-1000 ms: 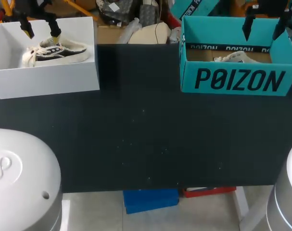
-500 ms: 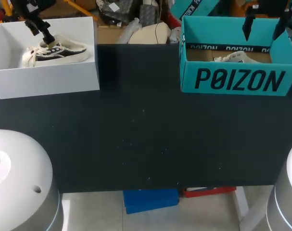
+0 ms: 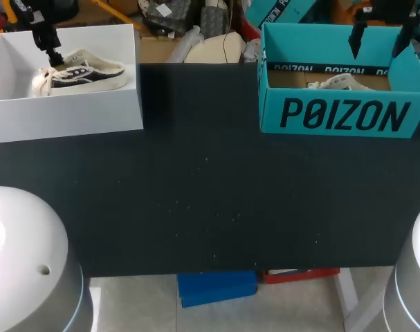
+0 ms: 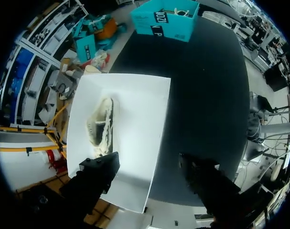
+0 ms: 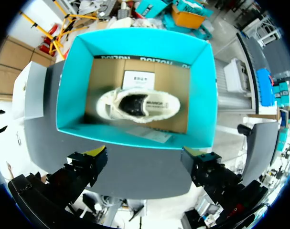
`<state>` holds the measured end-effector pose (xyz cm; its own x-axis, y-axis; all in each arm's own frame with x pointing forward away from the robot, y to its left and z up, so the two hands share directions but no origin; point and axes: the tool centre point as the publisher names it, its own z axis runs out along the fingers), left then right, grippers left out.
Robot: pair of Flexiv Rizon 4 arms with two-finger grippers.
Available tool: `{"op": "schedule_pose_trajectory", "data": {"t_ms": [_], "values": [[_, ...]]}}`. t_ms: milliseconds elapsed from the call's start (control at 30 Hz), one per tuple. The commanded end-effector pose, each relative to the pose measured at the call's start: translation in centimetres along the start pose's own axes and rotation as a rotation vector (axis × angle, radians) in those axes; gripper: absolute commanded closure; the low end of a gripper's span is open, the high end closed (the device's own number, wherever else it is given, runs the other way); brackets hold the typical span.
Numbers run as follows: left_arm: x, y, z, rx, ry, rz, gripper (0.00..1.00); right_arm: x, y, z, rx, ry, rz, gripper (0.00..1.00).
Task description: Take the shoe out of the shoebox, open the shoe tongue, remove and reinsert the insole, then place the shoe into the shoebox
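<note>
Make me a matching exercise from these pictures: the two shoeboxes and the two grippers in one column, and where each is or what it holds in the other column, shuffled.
1. white shoebox
2. teal shoebox
3. left gripper
4. right gripper

A. open, above the teal shoebox
B. holds the shoe with black sides
C. open, above the white shoebox
D. holds the plain cream shoe

Pairs: 1-B, 2-D, 3-C, 4-A

The one piece of furniture is a wide rectangular table with a matte black top (image 3: pixel 210 194) — flat and dotted with faint pale specks around its middle. Light falls evenly across it — only a darker patch toward the far left.
</note>
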<state>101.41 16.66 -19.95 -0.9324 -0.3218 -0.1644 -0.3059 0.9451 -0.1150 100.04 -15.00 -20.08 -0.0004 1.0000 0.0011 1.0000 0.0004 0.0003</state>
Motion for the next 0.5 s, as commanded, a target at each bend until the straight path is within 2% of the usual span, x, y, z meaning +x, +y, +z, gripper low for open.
{"op": "schedule_pose_trajectory", "data": {"t_ms": [33,133,233,267,333,400,500], "values": [[-2.6,-0.7,2.7,-0.005,0.026,-0.006,0.44,0.0,0.0,0.0,0.000,0.000,0.000,0.00],[-3.9,-0.9,4.7,-0.011,0.035,-0.032,0.44,0.0,0.0,0.0,0.000,0.000,0.000,0.00],[-5.2,-1.2,6.5,-0.007,0.037,-0.053,0.35,0.0,0.0,0.0,0.000,0.000,0.000,0.00],[-5.6,-1.4,7.1,-0.007,0.038,-0.060,0.35,0.0,0.0,0.0,0.000,0.000,0.000,0.00],[-6.4,-1.7,8.3,-0.013,0.034,-0.064,0.37,0.0,0.0,0.0,0.000,0.000,0.000,0.00],[-7.3,-2.0,9.5,-0.013,0.034,-0.066,0.51,0.0,0.0,0.0,0.000,0.000,0.000,0.00],[-8.5,-2.2,11.4,-0.011,0.034,-0.070,0.51,0.0,0.0,0.0,0.000,0.000,0.000,0.00]]}}
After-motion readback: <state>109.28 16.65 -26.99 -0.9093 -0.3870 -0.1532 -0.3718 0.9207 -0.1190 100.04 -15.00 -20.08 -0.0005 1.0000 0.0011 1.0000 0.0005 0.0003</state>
